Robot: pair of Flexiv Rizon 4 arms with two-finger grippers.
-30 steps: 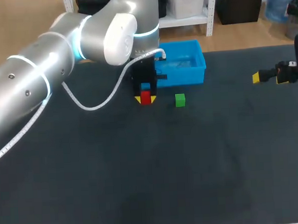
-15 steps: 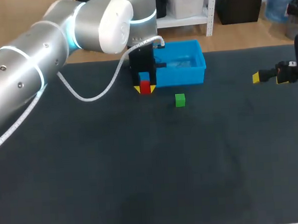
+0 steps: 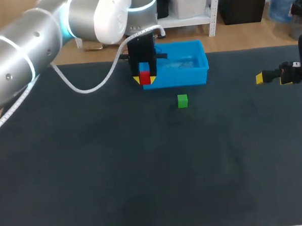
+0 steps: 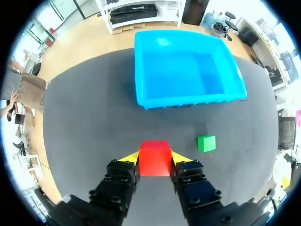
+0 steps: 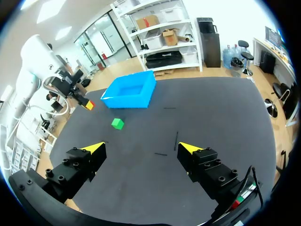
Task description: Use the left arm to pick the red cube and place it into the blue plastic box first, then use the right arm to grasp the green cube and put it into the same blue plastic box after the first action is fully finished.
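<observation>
Currently left gripper clamped on red cube, just outside blue plastic box, green cube on table near box, right gripper fingers spread apart.

You see: red cube plain red | blue plastic box bright blue | green cube plain green | table dark grey | left gripper and right gripper black, yellow-tipped | left arm silver, cyan ring

Bright, even ceiling light; soft sheen on the left arm.
</observation>
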